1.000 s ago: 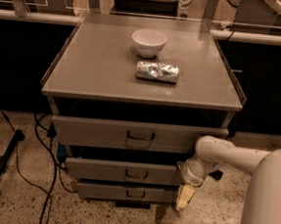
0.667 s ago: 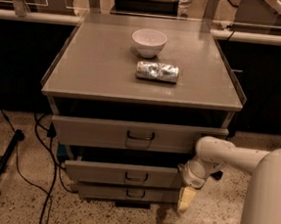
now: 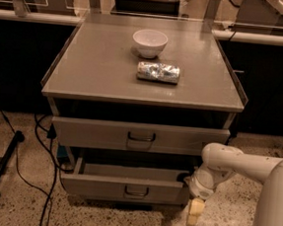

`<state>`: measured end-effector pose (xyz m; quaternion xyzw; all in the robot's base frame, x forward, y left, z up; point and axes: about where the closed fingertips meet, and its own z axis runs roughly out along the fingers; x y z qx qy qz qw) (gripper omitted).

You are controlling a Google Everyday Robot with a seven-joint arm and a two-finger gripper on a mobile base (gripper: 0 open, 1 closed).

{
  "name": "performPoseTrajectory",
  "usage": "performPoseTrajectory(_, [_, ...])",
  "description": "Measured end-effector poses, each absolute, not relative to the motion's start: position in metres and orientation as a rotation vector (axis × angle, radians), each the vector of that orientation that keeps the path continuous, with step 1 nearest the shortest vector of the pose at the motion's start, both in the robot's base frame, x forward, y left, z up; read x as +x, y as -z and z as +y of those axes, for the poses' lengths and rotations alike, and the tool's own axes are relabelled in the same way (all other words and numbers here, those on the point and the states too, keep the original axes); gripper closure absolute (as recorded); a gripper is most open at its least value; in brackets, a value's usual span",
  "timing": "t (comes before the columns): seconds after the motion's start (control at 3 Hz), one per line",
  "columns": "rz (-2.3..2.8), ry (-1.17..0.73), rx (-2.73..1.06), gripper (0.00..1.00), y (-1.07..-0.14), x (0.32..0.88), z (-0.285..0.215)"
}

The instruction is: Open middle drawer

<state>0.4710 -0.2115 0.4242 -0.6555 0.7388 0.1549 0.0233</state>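
The middle drawer (image 3: 100, 186) is a grey metal drawer with a low flat front and a small dark wire handle (image 3: 136, 191) at its centre. It stands pulled out from the cabinet, its inside showing above the front. It hides the lowest drawer. The top drawer (image 3: 90, 133), with a larger handle, sits slightly out above it. My gripper (image 3: 195, 214) hangs from the white arm (image 3: 236, 165) at the right end of the middle drawer's front, near the floor.
A white bowl (image 3: 149, 42) and a crumpled silver packet (image 3: 158, 72) lie on the grey cabinet top (image 3: 96, 66). Black cables (image 3: 42, 141) and a dark bar (image 3: 0, 169) lie on the speckled floor to the left. Dark counters stand on both sides.
The middle drawer has slid further out toward me and now covers the lowest drawer's front. My gripper has moved a little toward me with it.
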Motion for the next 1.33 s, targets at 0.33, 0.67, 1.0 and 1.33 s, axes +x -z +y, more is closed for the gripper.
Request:
performPoseTrajectory(0.33, [2.333, -0.517, -2.040, 0.00, -0.433, 0.437, -0.222])
performPoseTrajectory(0.67, [2.387, -0.580, -2.058, 0.00, -0.438, 0.400, -0.232])
performPoseTrajectory(1.0, [2.441, -0.639, -2.098, 0.00, -0.447, 0.369, -0.245])
performPoseTrajectory(1.33, [2.445, -0.650, -2.104, 0.00, -0.448, 0.366, -0.245])
